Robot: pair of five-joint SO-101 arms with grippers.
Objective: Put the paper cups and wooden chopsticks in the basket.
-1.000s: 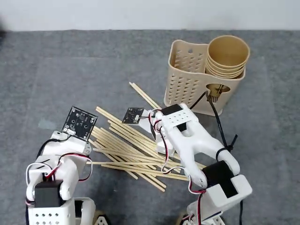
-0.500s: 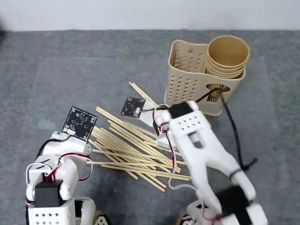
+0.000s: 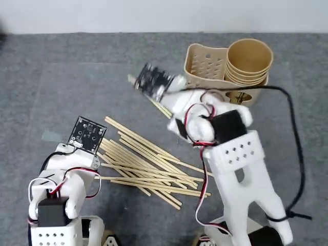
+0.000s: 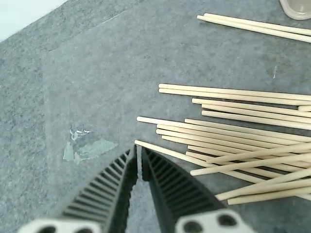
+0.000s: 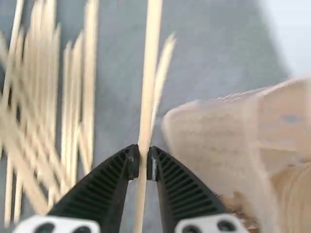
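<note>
A single wooden chopstick (image 5: pixel 149 73) is pinched in my right gripper (image 5: pixel 142 162), which is shut on it and held in the air just beside the beige basket (image 5: pixel 218 141). In the high view the right arm (image 3: pixel 225 128) stretches toward the basket (image 3: pixel 205 66). A stack of paper cups (image 3: pixel 249 60) stands in the basket's right compartment. A pile of several chopsticks (image 3: pixel 148 164) lies on the grey mat between the arms. At the left edge of that pile (image 4: pixel 233 131) my left gripper (image 4: pixel 138 154) hovers, shut and holding nothing.
Two loose chopsticks (image 3: pixel 163 108) lie apart from the pile, close to the basket's left side. The left arm (image 3: pixel 66 174) sits folded at the front left. A shiny patch (image 4: pixel 90 148) marks the mat near it. Bare mat stretches across the far left.
The right arm has swung up from over the pile toward the basket, carrying a chopstick with it. The left arm has not moved.
</note>
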